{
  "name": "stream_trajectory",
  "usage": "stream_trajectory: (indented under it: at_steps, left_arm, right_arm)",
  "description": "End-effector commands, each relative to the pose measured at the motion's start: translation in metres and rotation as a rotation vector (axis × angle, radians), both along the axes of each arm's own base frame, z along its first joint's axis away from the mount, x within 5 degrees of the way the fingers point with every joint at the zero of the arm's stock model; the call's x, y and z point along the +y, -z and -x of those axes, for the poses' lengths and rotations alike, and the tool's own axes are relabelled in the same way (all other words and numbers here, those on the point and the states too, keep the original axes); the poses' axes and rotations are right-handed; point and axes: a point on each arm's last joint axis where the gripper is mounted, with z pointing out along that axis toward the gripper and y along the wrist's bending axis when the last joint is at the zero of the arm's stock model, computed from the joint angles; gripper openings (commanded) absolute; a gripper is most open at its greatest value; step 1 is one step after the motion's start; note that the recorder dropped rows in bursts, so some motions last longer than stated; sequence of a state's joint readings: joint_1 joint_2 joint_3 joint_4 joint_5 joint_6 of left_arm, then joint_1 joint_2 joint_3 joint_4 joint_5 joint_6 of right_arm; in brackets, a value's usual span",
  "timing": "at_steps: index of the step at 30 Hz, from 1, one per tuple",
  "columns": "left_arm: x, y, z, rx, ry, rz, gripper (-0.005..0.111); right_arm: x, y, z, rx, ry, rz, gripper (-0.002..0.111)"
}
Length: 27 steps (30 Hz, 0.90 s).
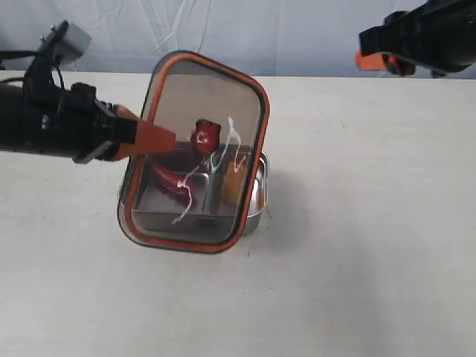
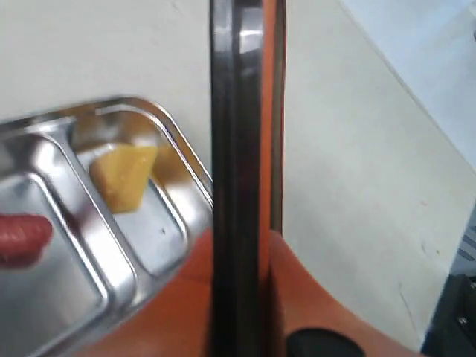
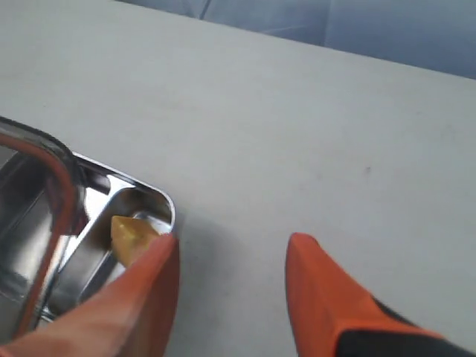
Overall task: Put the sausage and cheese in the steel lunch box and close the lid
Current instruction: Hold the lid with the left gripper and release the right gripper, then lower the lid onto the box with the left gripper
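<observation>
My left gripper (image 1: 152,140) is shut on the left edge of the lid (image 1: 197,149), holding it tilted above the steel lunch box (image 1: 258,199). Through the dark lid I see the red sausage (image 1: 169,178) in the left compartment and the cheese (image 1: 234,186) in the right one. In the left wrist view the lid (image 2: 236,134) runs edge-on between my orange fingers (image 2: 186,297), beside the cheese (image 2: 123,175) and sausage (image 2: 22,236). My right gripper (image 1: 379,59) hangs open at the far right; its wrist view shows the gripper (image 3: 232,249) empty, next to the cheese (image 3: 132,234).
The box rests near the middle of a pale table (image 1: 372,223). A blue-grey backdrop (image 1: 297,30) runs behind the table's far edge. The lid's red-orange centre tab (image 1: 204,135) faces the camera.
</observation>
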State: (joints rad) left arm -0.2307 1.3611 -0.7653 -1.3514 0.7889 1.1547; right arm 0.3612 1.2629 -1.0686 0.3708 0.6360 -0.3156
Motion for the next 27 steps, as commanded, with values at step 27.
stream_trajectory:
  at_steps: [27]
  left_arm:
    - [-0.040,-0.048,-0.001,-1.168,0.414,-0.978,0.000]
  right_arm:
    - [-0.036,-0.021,0.010,-0.066,0.100,0.027,0.045]
